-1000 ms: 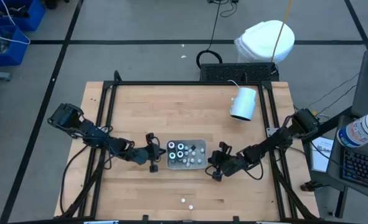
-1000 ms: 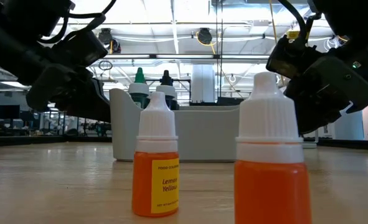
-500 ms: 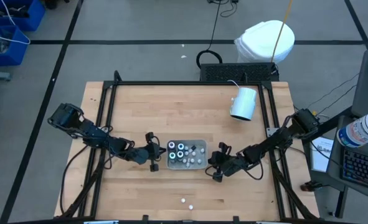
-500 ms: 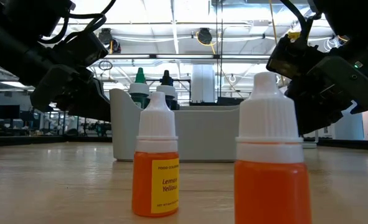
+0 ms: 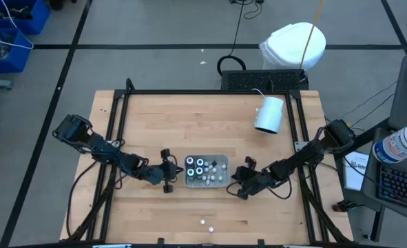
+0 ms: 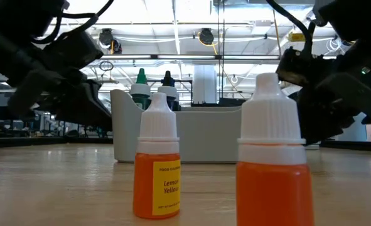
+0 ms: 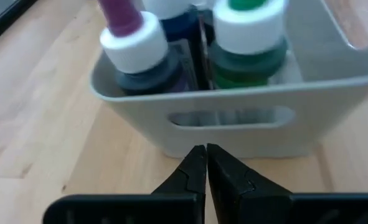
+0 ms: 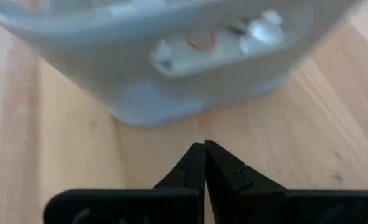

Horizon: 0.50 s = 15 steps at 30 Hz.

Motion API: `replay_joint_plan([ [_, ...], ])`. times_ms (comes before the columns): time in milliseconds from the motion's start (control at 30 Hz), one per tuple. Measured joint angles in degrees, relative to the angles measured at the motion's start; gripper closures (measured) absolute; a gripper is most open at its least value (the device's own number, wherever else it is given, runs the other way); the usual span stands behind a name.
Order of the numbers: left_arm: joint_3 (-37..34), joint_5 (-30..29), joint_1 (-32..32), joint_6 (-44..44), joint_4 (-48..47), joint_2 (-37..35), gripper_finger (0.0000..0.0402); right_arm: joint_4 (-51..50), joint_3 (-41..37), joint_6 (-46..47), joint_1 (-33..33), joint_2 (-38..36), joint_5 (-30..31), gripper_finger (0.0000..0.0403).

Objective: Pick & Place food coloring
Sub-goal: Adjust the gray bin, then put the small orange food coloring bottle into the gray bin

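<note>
We see both arms stretched low over the wooden table [image 5: 189, 124], reaching inward from opp. sides toward the grey bin [image 5: 206, 180] near the table's front-centre. The left arm runs from its base at the table's left edge diagonally down to the left gripper [image 5: 167, 179], which sits just beside the bin's left wall, apart from it. In the left wrist view its fingers [image 7: 190, 177] meet tip to tip w/ only a hairline gap, nothing between them, pointing at the bin's handle slot. The right arm comes in from the right edge, elbow bent low; the right gripper [image 5: 240, 186] sits just beside the bin's right wall. Its fingers [image 8: 193, 168] are pressed together, empty, aimed at the bin's base.

Food coloring bottles [image 5: 197, 166] stand upright inside the bin, at its left end; the wrist view shows purple, blue and green caps [image 7: 249, 25]. Two orange bottles [image 6: 157, 160] stand on the table well in front of the bin, close to the low cam; one reads "Lemon Yellow". A white cup [image 5: 269, 114] lies on its side toward the table's back right.
</note>
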Motion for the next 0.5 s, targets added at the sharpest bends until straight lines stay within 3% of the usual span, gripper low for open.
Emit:
replay_joint_plan([
  [200,0.02,-0.10,-1.55,0.22,-0.71,-1.68,0.0397,-4.94,0.00,0.04,0.92,-4.18,0.08,0.0403],
  [400,0.02,3.11,-4.64,1.62,-0.64,-3.16,0.0386,-4.75,0.00,-4.09,4.42,-7.45,0.29,0.0403],
  [500,0.02,3.24,-7.05,3.93,1.34,-3.39,0.0396,-4.13,0.00,-6.82,6.60,-8.76,3.32,0.0403],
])
